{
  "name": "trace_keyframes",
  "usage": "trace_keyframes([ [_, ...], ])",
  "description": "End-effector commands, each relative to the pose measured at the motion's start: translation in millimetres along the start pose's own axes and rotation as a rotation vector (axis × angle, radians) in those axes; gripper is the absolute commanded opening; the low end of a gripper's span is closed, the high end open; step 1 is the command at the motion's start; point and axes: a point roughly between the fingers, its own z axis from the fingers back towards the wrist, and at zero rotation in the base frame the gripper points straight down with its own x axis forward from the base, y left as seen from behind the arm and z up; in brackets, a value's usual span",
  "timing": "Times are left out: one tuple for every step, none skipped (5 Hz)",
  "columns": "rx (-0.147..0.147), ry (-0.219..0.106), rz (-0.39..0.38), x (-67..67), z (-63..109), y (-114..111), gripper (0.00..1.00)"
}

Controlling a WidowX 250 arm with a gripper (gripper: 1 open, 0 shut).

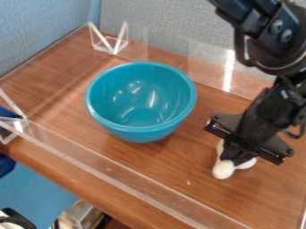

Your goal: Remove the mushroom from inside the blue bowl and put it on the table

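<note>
The blue bowl sits empty on the wooden table, left of centre. To its right, my black gripper points steeply down, low over the tabletop. It is shut on the mushroom, whose cream-white stem sticks out below the fingers at or just above the wood. The fingers leave the mushroom's cap in view. A hand's width of bare wood separates the gripper from the bowl's rim.
Low clear acrylic walls edge the table, with the front wall close to the bowl and the gripper. A clear triangular stand is at the back left corner. A blue object shows at the left edge.
</note>
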Motion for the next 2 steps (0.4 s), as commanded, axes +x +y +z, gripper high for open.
trace_keyframes([
  [-0.049, -0.057, -0.079, 0.9, 10.4, 2.9, 0.0],
  [-0.067, -0.08, -0.161, -1.6, 8.9, 13.4, 0.0],
])
